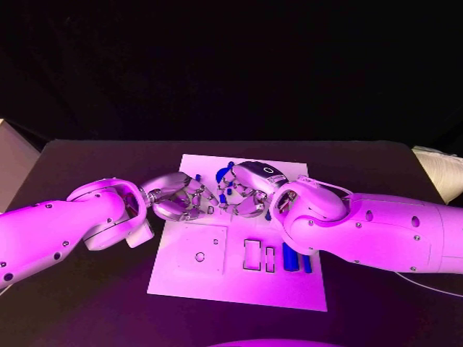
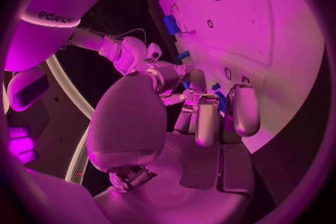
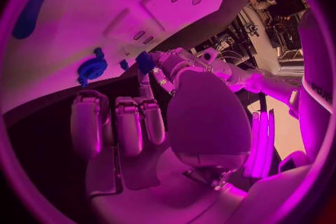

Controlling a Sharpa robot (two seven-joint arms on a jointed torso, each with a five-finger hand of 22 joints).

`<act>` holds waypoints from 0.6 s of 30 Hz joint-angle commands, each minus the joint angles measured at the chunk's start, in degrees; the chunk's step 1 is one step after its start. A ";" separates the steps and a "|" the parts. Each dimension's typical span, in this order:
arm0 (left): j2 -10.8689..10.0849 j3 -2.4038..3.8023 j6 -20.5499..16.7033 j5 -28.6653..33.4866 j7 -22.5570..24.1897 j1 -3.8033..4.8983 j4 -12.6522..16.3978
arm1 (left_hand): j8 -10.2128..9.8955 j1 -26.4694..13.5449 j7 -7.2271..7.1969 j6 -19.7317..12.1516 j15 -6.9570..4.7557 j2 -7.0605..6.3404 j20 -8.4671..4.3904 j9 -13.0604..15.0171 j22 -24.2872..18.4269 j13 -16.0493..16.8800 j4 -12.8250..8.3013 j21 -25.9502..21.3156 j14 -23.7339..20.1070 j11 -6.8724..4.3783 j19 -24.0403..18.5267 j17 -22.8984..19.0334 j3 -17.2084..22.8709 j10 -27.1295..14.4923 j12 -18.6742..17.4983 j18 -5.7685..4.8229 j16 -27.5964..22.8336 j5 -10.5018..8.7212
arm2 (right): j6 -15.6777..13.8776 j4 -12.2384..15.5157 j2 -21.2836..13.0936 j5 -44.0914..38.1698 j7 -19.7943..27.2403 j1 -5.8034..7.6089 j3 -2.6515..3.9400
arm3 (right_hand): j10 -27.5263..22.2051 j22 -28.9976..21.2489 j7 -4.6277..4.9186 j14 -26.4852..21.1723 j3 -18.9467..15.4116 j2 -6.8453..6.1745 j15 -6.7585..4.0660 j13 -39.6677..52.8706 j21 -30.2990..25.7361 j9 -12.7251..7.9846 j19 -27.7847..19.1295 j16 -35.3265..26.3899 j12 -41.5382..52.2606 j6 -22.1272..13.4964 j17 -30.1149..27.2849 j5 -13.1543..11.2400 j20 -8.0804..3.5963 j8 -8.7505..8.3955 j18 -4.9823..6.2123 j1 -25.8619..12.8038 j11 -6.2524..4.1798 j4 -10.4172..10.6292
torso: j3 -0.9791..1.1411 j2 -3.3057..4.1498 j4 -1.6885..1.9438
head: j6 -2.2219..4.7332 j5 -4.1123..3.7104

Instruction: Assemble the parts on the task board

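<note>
text: "Sharpa", seen upside down | on: right arm [image 2: 49, 17] | other text: none legible

One task board [image 1: 210, 282]; two hands; several blue parts [image 1: 290, 256], number unclear

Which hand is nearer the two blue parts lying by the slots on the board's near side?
Right. The right hand hangs just beyond the blue parts; the left hand is farther off, across the task board.

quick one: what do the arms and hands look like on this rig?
Two white, rounded-shell arms with small dark screw dots. Left arm, right arm. Silver metallic many-fingered left hand and right hand with smooth rounded finger pads. A forearm shell carries lettering in the left wrist view.
</note>
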 commanded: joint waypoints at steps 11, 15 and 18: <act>-2.07 0.13 -0.10 2.45 0.51 0.03 -1.53 | 0.12 -0.53 0.24 1.01 -0.40 0.57 -0.33 0.19 -0.04 0.09 -0.22 0.26 3.15 -0.35 0.08 7.55 0.27 -0.02 0.43 -0.82 0.27 0.36 | -2.55 -1.92 0.76 0.02 1.05 -0.09 -0.05 | 5.08 9.78 -0.05 6.07 0.19 0.05 -0.37 13.86 0.26 0.08 1.92 0.22 0.17 -0.10 15.03 0.01 -0.31 0.40 -0.98 0.42 -0.54 -0.24 | -0.11 0.03 0.03 | 0.08 -0.09; -2.78 0.18 -1.63 6.86 1.51 0.05 -1.78 | 0.25 -1.10 0.69 1.47 -0.19 0.54 -0.23 0.29 -0.60 -0.29 -0.10 0.05 2.90 -0.07 -0.34 6.93 -0.04 -0.35 0.26 -0.72 -0.02 0.10 | -6.67 -3.34 1.38 1.90 3.52 -0.72 -0.20 | 5.05 9.64 -0.05 6.05 0.20 0.08 -0.37 13.82 0.02 0.09 1.81 0.20 0.12 -0.10 14.97 -0.03 -0.31 0.40 -0.93 0.42 -0.54 -0.23 | -0.13 0.03 0.05 | 0.02 0.19; -3.40 0.21 -3.44 12.40 2.94 0.06 -1.97 | 0.27 -1.42 0.91 1.64 -0.04 0.52 -0.12 0.34 -1.25 -0.47 -0.02 -0.23 2.67 0.09 -0.82 6.39 -0.42 -0.56 0.17 -0.59 -0.28 -0.13 | -9.71 -4.41 1.78 3.21 5.54 -1.42 -0.31 | 5.06 9.53 -0.03 6.03 0.25 0.16 -0.36 13.83 -0.17 0.10 1.72 0.17 0.13 -0.17 14.87 -0.13 -0.31 0.38 -0.88 0.47 -0.53 -0.24 | -0.05 0.08 0.00 | 0.05 0.43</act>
